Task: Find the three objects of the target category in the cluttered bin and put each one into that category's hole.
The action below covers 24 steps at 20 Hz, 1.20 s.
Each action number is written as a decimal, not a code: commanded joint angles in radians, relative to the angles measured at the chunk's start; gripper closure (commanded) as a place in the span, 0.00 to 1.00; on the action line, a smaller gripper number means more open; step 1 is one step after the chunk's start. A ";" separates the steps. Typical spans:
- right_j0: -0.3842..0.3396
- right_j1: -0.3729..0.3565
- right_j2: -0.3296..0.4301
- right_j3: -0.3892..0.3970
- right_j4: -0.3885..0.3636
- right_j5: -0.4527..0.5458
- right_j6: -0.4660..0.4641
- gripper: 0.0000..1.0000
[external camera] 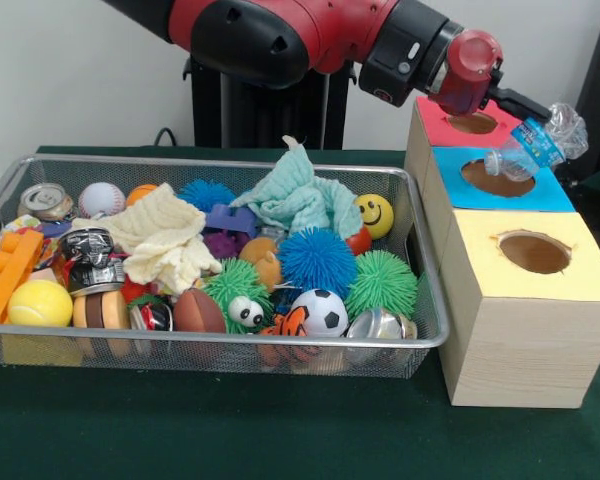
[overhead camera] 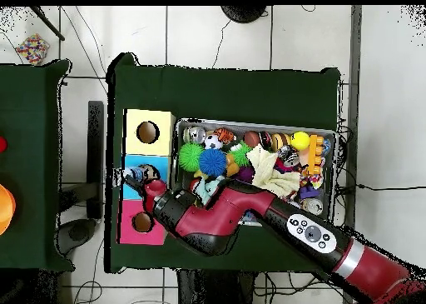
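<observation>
Front view: the red and black arm reaches across to the three wooden boxes, and its hand (external camera: 525,113) is clamped on a crushed clear plastic bottle (external camera: 536,143) with a blue label. The bottle hangs over the blue-topped box (external camera: 500,181), just above that box's round hole (external camera: 497,177). Its long axis is tilted: the neck end points down toward the hole and toward the wire bin, while the crumpled base rises up and away from the bin. The hand grips it from the side, near the upper, base end, so most of the bottle lies below and beside the black fingers. The red-topped box (external camera: 460,125) stands behind, the yellow-topped box (external camera: 535,255) in front. The wire bin (external camera: 210,350) on the green worktop (external camera: 280,440) is filled with spiky balls, a soccer ball (external camera: 320,312), a smiley ball (external camera: 374,215), cloths and cans.

Overhead view: the arm (overhead camera: 241,213) bends over the bin's edge. The hand (overhead camera: 133,184) and the bottle (overhead camera: 143,174) sit over the blue box (overhead camera: 131,166); the bottle lies across it from right to left.
</observation>
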 commanded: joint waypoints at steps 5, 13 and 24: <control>0.053 -0.094 -0.145 -0.205 -0.113 -0.109 0.437 1.00; 0.088 -0.130 -0.193 -0.225 -0.121 -0.160 0.495 1.00; 0.140 -0.182 -0.249 -0.235 -0.141 -0.204 0.582 1.00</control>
